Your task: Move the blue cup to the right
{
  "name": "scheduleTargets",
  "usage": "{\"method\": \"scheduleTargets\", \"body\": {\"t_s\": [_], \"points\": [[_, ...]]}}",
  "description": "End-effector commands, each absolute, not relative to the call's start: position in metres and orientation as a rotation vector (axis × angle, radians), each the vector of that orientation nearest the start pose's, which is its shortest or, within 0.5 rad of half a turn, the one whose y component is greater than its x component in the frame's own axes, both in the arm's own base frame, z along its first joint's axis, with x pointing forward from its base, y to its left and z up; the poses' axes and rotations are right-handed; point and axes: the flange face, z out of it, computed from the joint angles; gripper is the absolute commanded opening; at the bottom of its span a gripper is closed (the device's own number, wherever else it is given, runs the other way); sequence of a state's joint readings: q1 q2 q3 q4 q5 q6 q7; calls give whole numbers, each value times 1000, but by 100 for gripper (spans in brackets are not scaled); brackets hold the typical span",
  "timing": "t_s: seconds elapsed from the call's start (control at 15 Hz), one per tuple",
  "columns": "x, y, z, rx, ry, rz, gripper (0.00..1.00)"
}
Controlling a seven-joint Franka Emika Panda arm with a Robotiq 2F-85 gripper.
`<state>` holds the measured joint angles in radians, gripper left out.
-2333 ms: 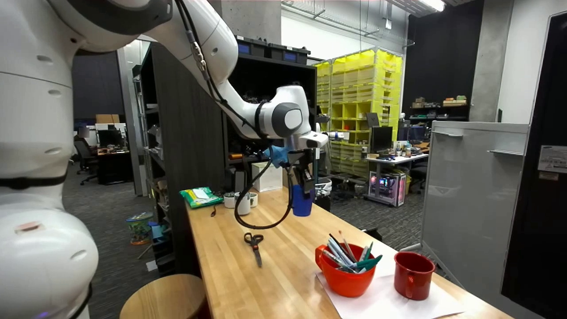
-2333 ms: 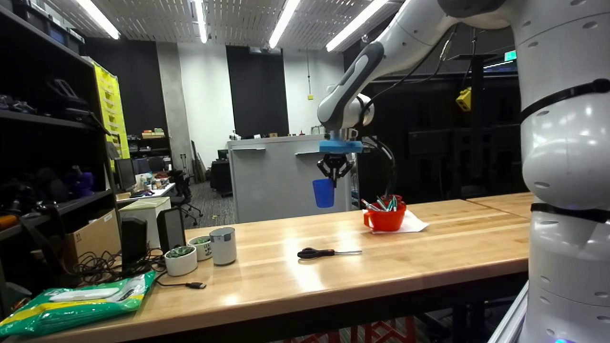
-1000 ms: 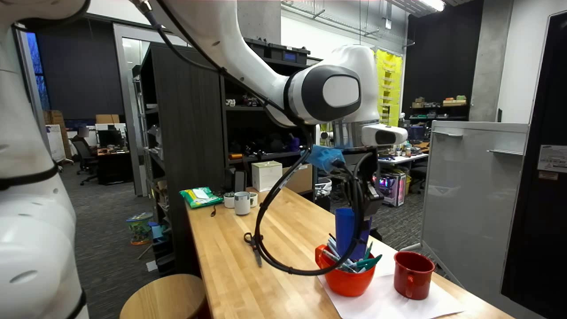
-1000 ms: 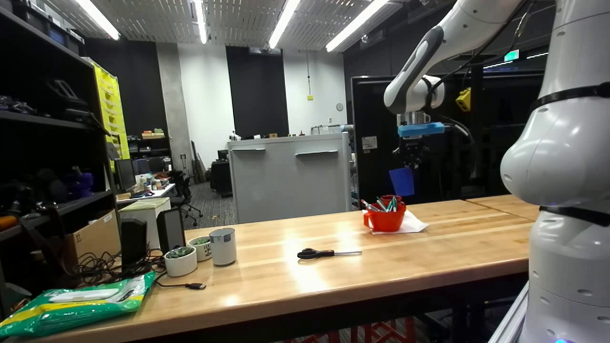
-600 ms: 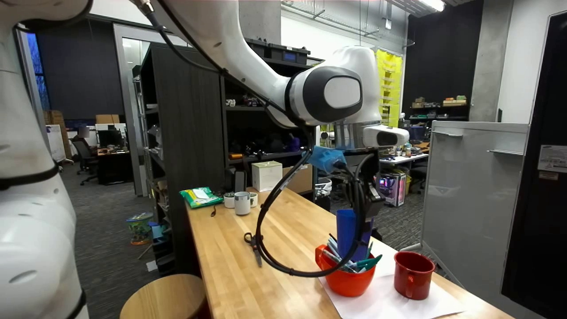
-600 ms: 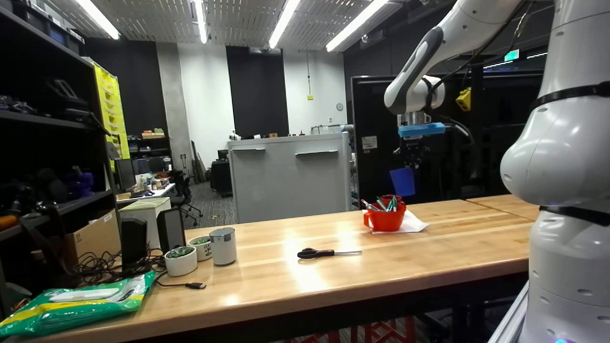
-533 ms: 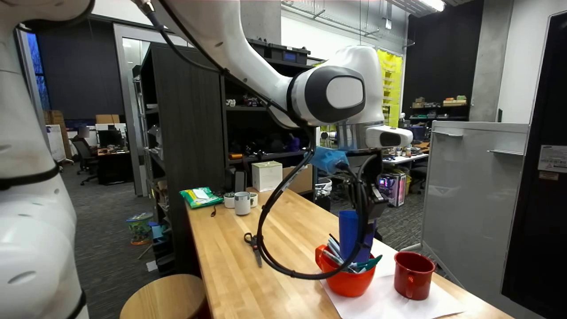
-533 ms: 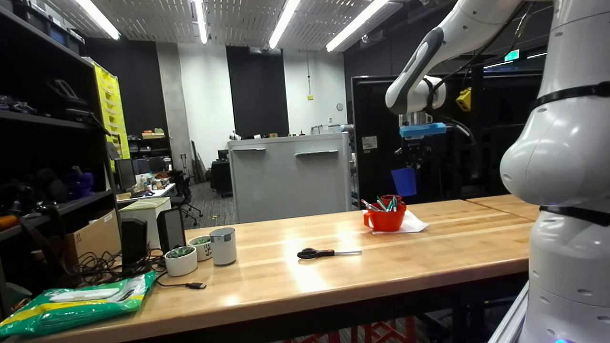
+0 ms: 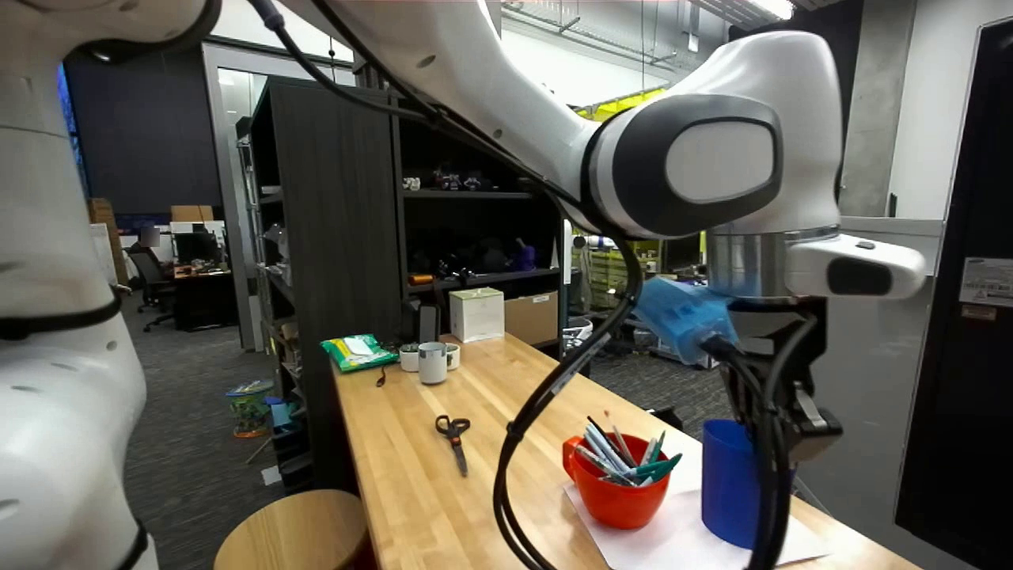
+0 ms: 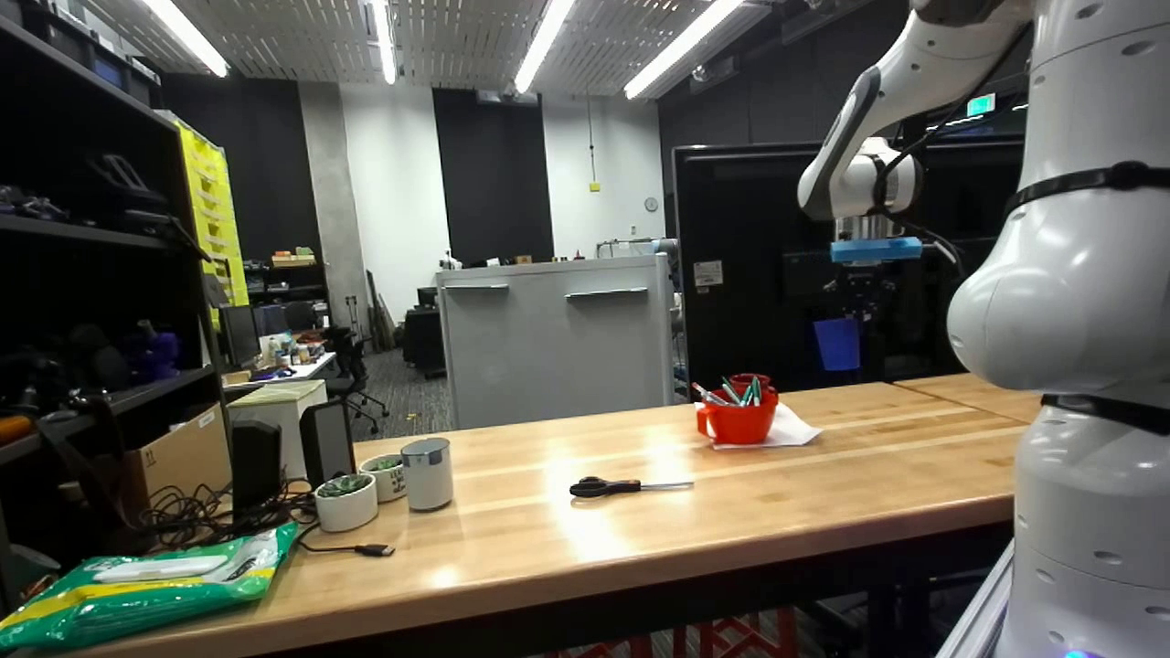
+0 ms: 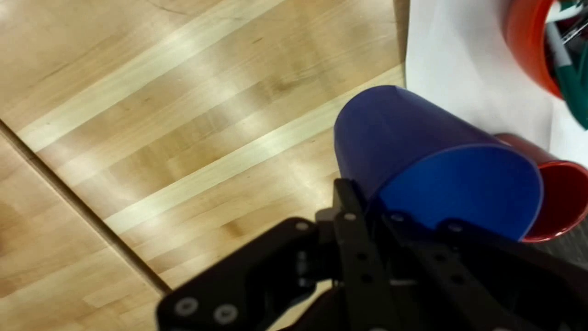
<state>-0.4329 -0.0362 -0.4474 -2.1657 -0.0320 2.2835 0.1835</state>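
The blue cup hangs in the air, tilted, with its open end up. It also shows in an exterior view over the far side of the table. In the wrist view the cup shows its outer wall and its bright blue inside. My gripper is shut on the cup's rim, with one finger outside the wall and the other inside. The inner fingertip is dark and hard to make out. The gripper also shows in an exterior view, dark against a dark background.
A bright red mug full of pens stands on white paper. A dark red cup stands beside it, hidden behind the blue cup in an exterior view. Scissors and a grey cup are on the wooden table.
The arm has carried the blue cup rightward in both exterior views, past the pen mug. In an exterior view the cup now covers the dark red cup. The grip has stayed shut.
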Motion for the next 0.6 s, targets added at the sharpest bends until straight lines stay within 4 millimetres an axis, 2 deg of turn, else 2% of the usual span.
{"method": "scheduleTargets", "body": {"t_s": [0.0, 0.2, 0.53], "points": [[325, -461, 411, -2693, 1696, -271, 1], [312, -487, 393, -2665, 1774, -320, 1], [312, -514, 358, -2642, 1849, -348, 1]]}}
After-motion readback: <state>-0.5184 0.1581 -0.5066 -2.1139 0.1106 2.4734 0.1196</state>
